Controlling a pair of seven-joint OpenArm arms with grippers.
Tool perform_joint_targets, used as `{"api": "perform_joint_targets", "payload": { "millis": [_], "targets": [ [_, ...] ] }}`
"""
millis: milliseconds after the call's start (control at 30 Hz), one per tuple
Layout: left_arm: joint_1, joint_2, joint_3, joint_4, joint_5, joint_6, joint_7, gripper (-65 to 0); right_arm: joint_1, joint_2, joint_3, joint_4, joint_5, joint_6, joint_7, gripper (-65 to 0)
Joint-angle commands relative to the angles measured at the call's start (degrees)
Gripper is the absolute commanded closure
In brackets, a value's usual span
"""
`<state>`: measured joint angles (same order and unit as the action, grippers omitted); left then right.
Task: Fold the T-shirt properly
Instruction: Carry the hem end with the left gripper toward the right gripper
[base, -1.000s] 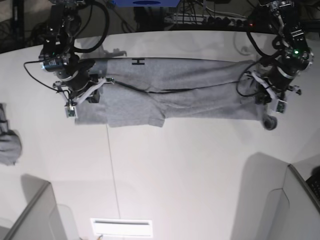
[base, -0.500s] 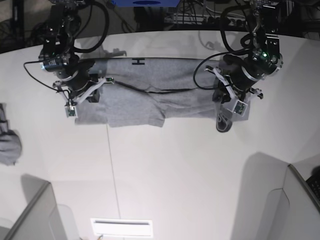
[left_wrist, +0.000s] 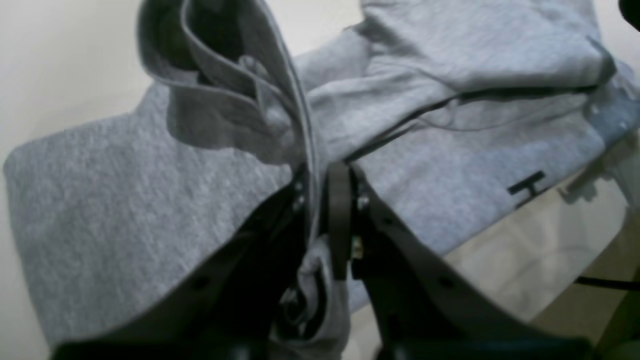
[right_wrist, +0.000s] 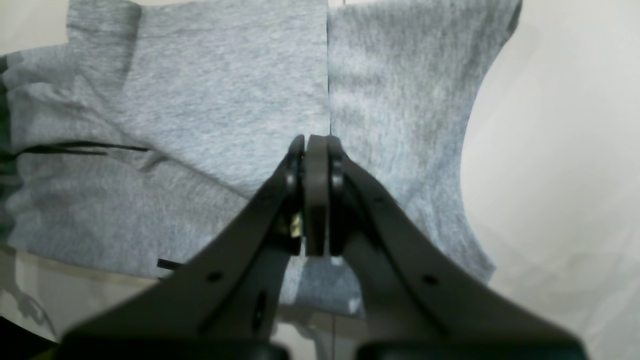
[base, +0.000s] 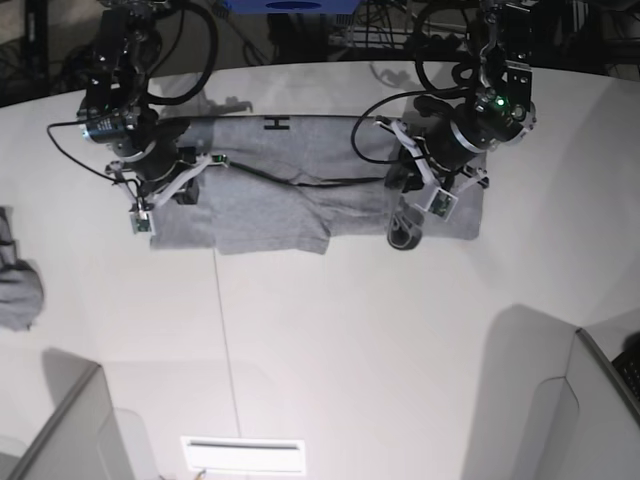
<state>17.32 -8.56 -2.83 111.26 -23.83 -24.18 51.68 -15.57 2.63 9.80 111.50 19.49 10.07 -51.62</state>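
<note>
The heather-grey T-shirt (base: 300, 160) lies stretched across the far part of the white table, with a black letter (base: 276, 123) showing near its back edge. My left gripper (base: 405, 225) is shut on a bunched fold of the T-shirt (left_wrist: 240, 115), lifted over the flat cloth; the left wrist view shows the fabric pinched at the left gripper (left_wrist: 320, 172). My right gripper (base: 185, 190) is on the shirt's other end. In the right wrist view the right gripper (right_wrist: 315, 145) is shut with its tips on the T-shirt (right_wrist: 210, 90) at a fold edge; no cloth shows between them.
A small grey cloth lump (base: 18, 280) sits at the table's left edge. Grey bin corners rise at the bottom left (base: 70, 420) and bottom right (base: 590, 400). A white slot plate (base: 245, 455) lies at the front. Cables and equipment crowd the back.
My left arm has carried its end of the shirt from the far right toward the middle, laying that end over the rest. The right arm has not moved.
</note>
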Motion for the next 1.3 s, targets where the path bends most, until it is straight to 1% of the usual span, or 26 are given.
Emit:
{"api": "perform_joint_targets", "payload": {
  "millis": [0, 233, 367, 633, 733, 800, 900, 1033, 1267],
  "targets": [
    [-0.3, 0.2, -0.1, 1.0, -0.7, -0.3, -1.3, 0.0, 0.5, 0.3, 0.3, 0.9, 0.6, 0.2, 1.2, 0.0],
    [-0.8, 3.1, -0.1, 0.8, -0.5, -0.3, -1.3, 0.0, 0.5, 0.3, 0.3, 0.8, 0.6, 0.2, 1.1, 0.0],
    [-0.8, 3.9, 0.0, 0.6, -0.5, -0.3, -1.3, 0.0, 0.5, 0.3, 0.3, 0.8, 0.6, 0.2, 1.1, 0.0],
    [-0.9, 4.0, 2.7, 0.4, -0.5, 0.0, -1.5, 0.0, 0.5, 0.2, -0.1, 0.8, 0.6, 0.2, 1.1, 0.0],
    [-2.2, 4.6, 2.8, 0.3, -0.5, 2.3, -1.4, 0.0, 0.5, 0.2, -0.1, 0.8, 0.6, 0.2, 1.1, 0.0],
    [-2.8, 4.6, 2.9, 0.2, -0.5, 2.8, -1.4, 0.0, 0.4, 0.2, 0.0, 0.8, 0.6, 0.2, 1.1, 0.0],
    [-3.7, 4.5, 4.8, 0.0, -0.5, 2.9, -1.3, 0.0, 0.4, 0.2, -0.1, 0.8, 0.6, 0.2, 1.1, 0.0],
    [-4.4, 4.6, 7.4, -0.1, -0.5, 3.0, -1.3, 0.0, 0.3, -1.0, 0.3, 0.8, 0.6, 0.2, 1.1, 0.0],
    [-4.4, 4.6, 7.5, -1.5, -0.5, 3.0, -1.3, 0.0, 0.3, -1.3, 0.3, 0.8, 0.6, 0.2, 1.3, 0.0]
  ]
}}
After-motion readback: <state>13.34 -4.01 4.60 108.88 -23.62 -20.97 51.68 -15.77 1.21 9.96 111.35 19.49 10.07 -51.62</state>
